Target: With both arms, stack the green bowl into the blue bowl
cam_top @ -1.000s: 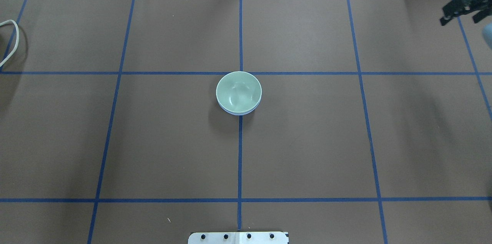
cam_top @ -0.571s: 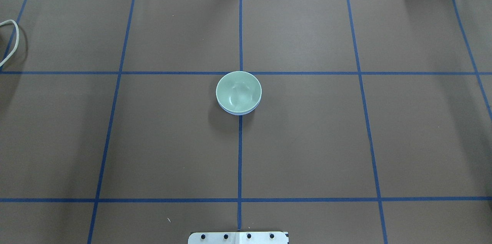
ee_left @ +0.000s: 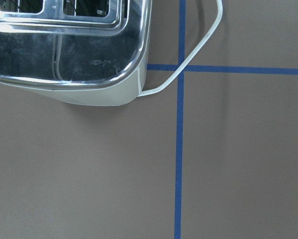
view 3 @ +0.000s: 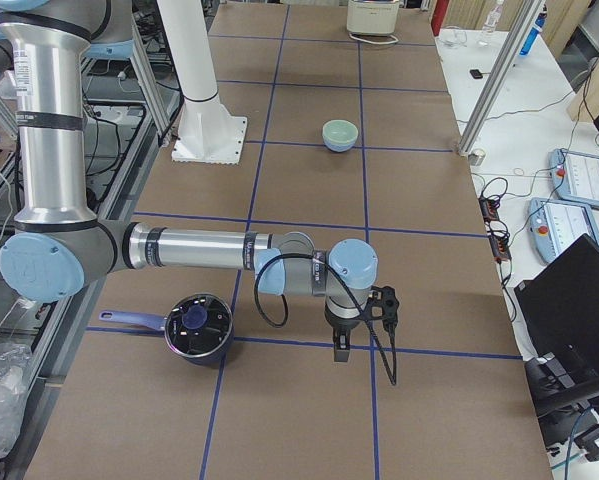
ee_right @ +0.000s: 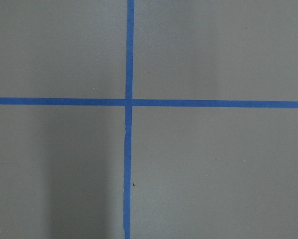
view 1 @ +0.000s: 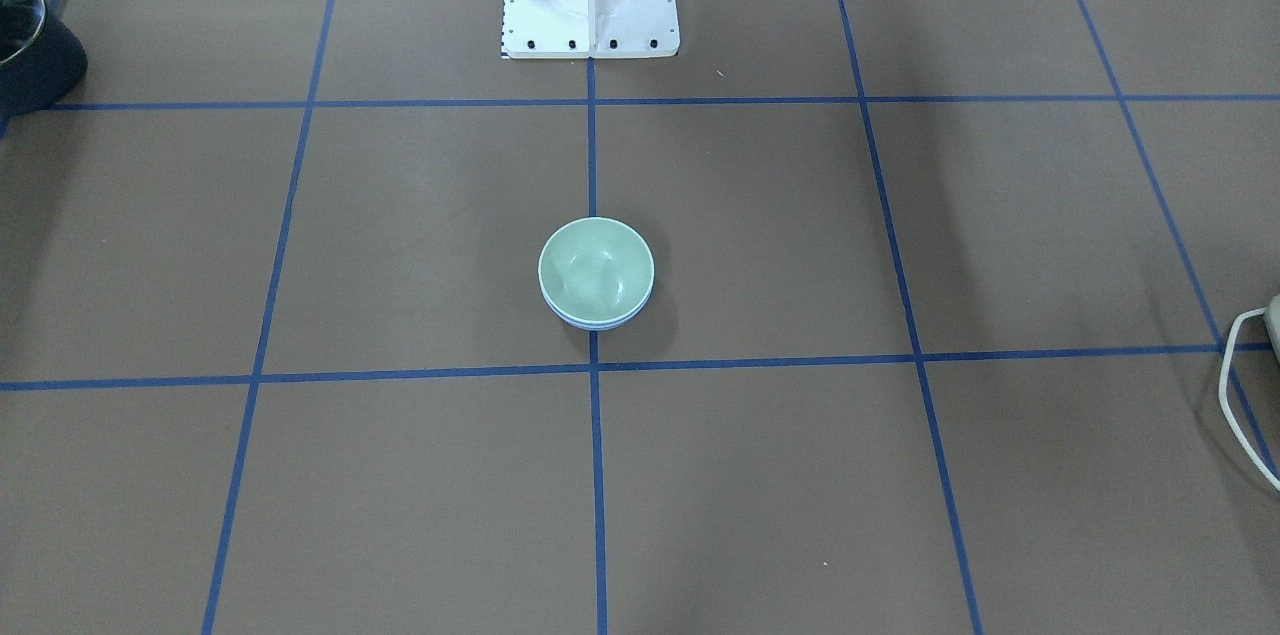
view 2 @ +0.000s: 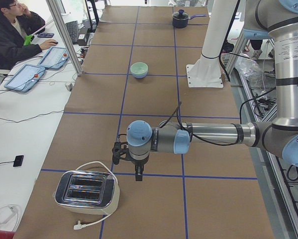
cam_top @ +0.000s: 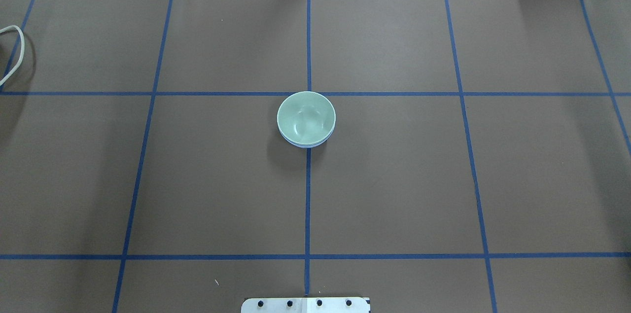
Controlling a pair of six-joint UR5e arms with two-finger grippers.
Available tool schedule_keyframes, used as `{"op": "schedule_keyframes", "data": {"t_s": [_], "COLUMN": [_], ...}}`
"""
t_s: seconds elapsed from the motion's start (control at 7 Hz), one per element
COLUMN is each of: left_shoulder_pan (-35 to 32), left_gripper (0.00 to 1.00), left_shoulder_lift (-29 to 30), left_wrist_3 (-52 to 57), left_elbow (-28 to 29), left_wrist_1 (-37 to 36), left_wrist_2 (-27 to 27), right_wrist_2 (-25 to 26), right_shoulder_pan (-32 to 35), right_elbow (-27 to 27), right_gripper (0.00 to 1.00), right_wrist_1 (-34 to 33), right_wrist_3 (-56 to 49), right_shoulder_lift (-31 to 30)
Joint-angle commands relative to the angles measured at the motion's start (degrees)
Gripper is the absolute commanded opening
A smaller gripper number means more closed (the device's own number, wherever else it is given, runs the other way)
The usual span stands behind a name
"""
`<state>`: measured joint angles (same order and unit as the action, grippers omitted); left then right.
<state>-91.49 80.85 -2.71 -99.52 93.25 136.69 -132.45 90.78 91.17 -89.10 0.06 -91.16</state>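
The left gripper [view 2: 138, 173], a black two-finger claw on the near grey-and-silver jointed left arm [view 2: 213, 134] in the left side view, hangs pointing down over the brown paper-covered table [view 2: 153, 94]. It shows only in that side view, so I cannot tell whether its fingers are spread or pressed together. Just beside it, at about 8 o'clock, stands a chrome and cream two-slot toaster [view 2: 86, 190] with a white cord.

The right gripper [view 3: 341, 345], also black, hangs pointing down from the near grey-and-silver right arm [view 3: 199, 250] in the right side view, over a crossing of blue tape lines [view 3: 371, 346]. Its state cannot be told either (no other view catches it). At about 9 o'clock from it sits a dark blue saucepan [view 3: 198, 326] with a long handle.

Both claws are well apart from the bowls, at opposite ends of the table. The small round pale mint-green bowl [cam_top: 305, 117] sits nested upright inside the small round periwinkle-blue bowl [cam_top: 306, 144], of which only a thin crescent of rim shows beneath it. The stacked pair rests at the table's middle, on the central tape line. In the overhead view a white bolted pedestal base [cam_top: 305, 305] lies at 6 o'clock from the bowls, well apart.
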Motion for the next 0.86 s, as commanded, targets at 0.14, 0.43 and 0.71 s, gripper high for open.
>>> {"op": "schedule_keyframes", "data": {"t_s": [0.14, 0.43, 0.71], "left_shoulder_pan": [0.0, 0.0, 0.0], "left_gripper": [0.98, 0.98, 0.98], "left_shoulder_lift": [0.09, -0.17, -0.26], "left_wrist_3": [-0.1, -0.02, -0.1], "left_elbow": [0.64, 0.64, 0.64], "left_wrist_1": [2.45, 2.46, 2.46], "left_wrist_2": [-0.29, -0.38, -0.38], "right_wrist_2": [-0.08, -0.09, -0.09], "right_shoulder_pan": [0.01, 0.01, -0.08], "right_elbow": [0.06, -0.03, -0.11], "right_gripper": [1.0, 1.0, 1.0], "right_wrist_1": [-0.02, -0.02, -0.02], "right_wrist_3": [0.11, 0.11, 0.2], "right_shoulder_lift": [-0.07, -0.07, -0.16]}}
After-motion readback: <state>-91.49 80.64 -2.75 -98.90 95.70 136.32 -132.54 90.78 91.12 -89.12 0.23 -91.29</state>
